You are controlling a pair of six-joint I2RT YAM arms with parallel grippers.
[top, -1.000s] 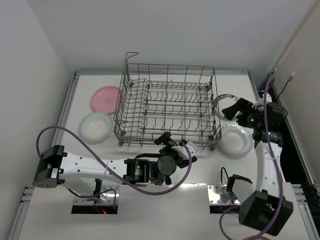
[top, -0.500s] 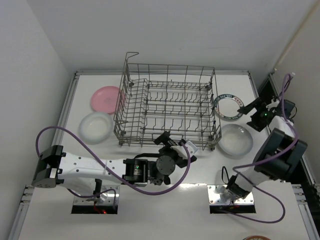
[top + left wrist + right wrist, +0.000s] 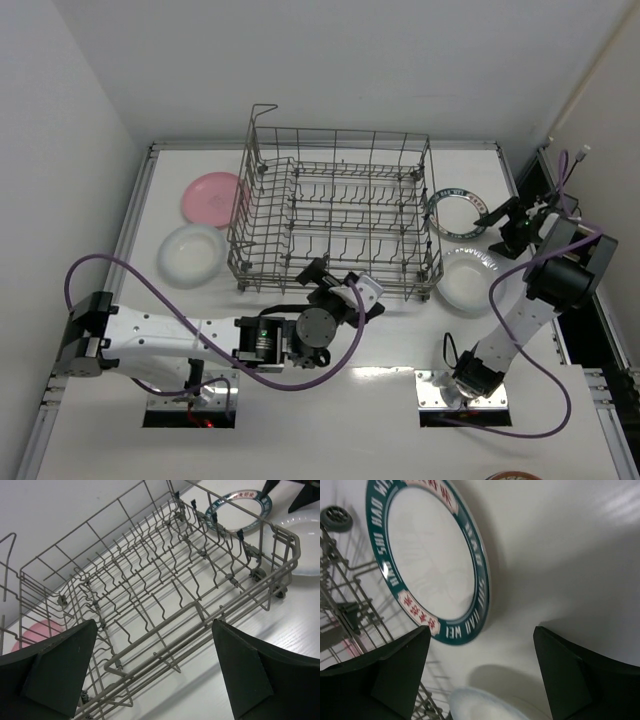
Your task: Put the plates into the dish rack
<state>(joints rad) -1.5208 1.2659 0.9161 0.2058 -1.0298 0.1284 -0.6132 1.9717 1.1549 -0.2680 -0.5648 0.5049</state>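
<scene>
- Left gripper (image 3: 345,292): edged closer to the dish rack (image 3: 335,215), at its near wall; spread wide, empty.
- Right white plate (image 3: 470,282), left white plate (image 3: 192,253): flat on the worktop (image 3: 400,345), either side of the rack.
- Dish rack: I count no plates inside; all four left to load.
- Right gripper (image 3: 497,215): lowered to the worktop beside the teal-rimmed plate (image 3: 455,213); jaws apart, nothing held.
- Pink plate (image 3: 212,197): far left, on the worktop.
</scene>
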